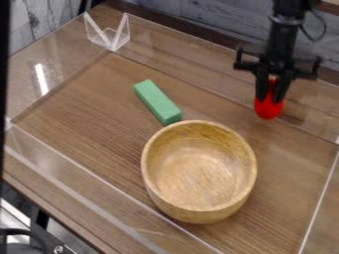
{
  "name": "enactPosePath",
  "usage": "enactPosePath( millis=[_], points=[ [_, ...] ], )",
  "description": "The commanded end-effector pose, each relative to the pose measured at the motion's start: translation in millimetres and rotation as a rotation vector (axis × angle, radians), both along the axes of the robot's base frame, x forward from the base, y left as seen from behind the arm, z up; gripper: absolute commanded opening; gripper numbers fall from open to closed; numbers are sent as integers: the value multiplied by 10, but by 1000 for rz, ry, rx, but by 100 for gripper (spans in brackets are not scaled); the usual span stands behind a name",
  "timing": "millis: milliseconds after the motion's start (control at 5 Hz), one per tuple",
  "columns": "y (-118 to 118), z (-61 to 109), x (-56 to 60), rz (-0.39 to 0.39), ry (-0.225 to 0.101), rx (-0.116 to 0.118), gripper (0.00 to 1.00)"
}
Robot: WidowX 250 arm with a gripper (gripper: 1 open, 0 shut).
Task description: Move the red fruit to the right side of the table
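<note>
Claw pointing straight down, clamped on the red fruit, which hangs at its tips just above the table near the right side. Wooden bowl below-left of it, nearer the camera; green block well to its left.

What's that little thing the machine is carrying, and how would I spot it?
Find the round light-wood bowl on the brown wood-grain table. Beyond it, toward the right, the black claw is shut on a small glossy red fruit. It is the only red thing; the nearby rectangular block is green.
</note>
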State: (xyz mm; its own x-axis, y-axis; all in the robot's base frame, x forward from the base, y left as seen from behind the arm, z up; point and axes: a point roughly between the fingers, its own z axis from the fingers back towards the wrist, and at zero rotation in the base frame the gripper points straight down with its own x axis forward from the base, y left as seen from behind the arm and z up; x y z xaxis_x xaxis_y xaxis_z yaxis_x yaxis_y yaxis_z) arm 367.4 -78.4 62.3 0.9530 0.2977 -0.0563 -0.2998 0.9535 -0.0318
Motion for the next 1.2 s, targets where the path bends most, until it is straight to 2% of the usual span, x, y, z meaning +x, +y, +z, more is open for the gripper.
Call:
enactPosePath(
  millis=[0,200,400,1000],
  points=[
    [-49,43,92,46,-64,-8,0],
    [-24,-56,42,70,-57,-2,100],
    [-2,-139,43,104,-57,0,0],
    [61,-359,35,157,-56,21,0]
  ],
)
